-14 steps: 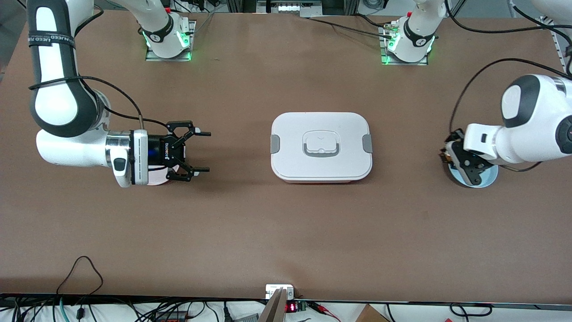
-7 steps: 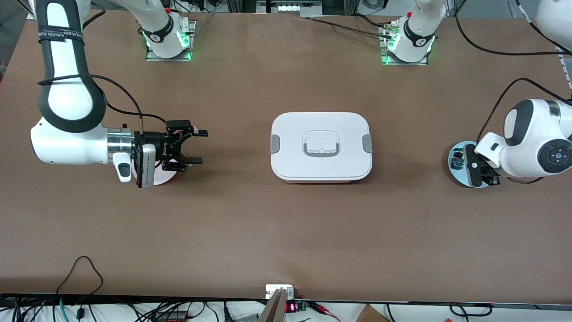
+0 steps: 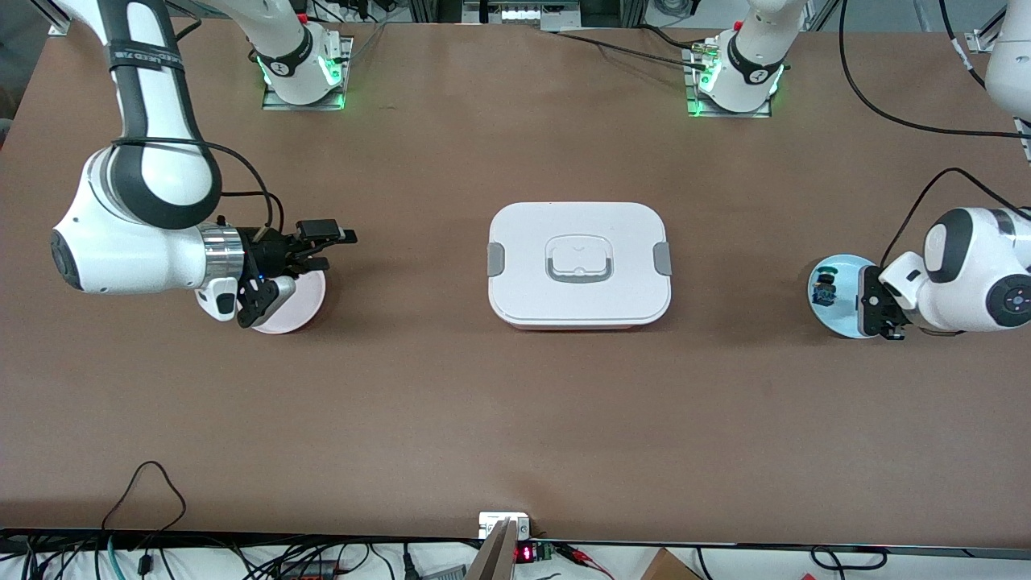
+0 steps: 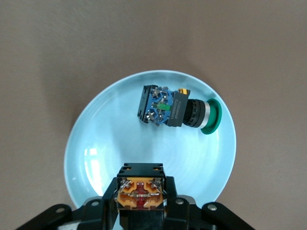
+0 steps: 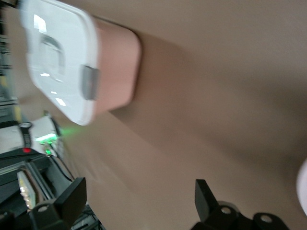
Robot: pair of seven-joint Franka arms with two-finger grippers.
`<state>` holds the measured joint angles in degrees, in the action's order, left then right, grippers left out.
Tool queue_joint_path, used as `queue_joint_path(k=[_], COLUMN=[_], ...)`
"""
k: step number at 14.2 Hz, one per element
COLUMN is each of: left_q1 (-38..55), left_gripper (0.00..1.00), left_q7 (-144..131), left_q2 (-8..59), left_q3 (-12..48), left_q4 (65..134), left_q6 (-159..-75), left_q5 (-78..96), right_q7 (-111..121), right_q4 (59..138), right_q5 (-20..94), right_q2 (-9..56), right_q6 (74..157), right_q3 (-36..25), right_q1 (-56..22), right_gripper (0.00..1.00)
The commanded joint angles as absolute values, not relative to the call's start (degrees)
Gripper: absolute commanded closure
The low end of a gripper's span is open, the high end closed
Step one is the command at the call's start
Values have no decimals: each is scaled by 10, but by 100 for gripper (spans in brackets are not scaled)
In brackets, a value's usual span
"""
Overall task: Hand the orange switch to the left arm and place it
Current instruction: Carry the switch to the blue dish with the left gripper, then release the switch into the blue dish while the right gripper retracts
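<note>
Left gripper (image 4: 141,211): over the pale blue plate (image 4: 100,158) at the left arm's end of the table, jaws clamped on the orange switch (image 4: 141,194), tan end block facing the wrist camera, long axis apparently running down between the fingers. Blue-and-green switch (image 4: 177,109): lying loose on the same plate. Box (image 3: 578,263): mid-table, squarely between the arms. Right gripper (image 5: 139,201): above a pink plate (image 3: 291,310), jaws spread wide, empty, pointing toward the box.

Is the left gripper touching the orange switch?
Touching. The left wrist view shows the left gripper with its fingers clamped on the orange switch's body, over the blue plate.
</note>
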<state>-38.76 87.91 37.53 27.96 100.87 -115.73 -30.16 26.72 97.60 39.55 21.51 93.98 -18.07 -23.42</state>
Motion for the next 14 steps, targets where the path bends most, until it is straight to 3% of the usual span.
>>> queue_joint_path(k=[1, 8, 11, 12, 13, 14], left_q1=[-393, -410, -410, -411, -418, -427], left_gripper=[88, 85, 63, 40, 0, 0], left_q7=[889, 888, 889, 890, 901, 908], left_q2=[374, 393, 389, 388, 388, 385], left_q3=[288, 289, 290, 292, 294, 298], left_q4=[1012, 1030, 1030, 1030, 1027, 1026], left_q6=[-1155, -1180, -1178, -1177, -1174, -1172], left_q5=[-326, -330, -330, -329, -324, -320], right_q7=[198, 113, 114, 109, 106, 85], right_q4=[980, 897, 888, 881, 872, 868], right_q5=[296, 23, 4, 4, -1, -3], right_q2=[204, 182, 150, 149, 148, 148], right_q6=[931, 881, 891, 900, 903, 903], right_q3=[-183, -181, -188, -194, -195, -195], right_q1=[-237, -240, -227, -216, -212, -200], right_gripper=[0, 0, 0, 0, 0, 0])
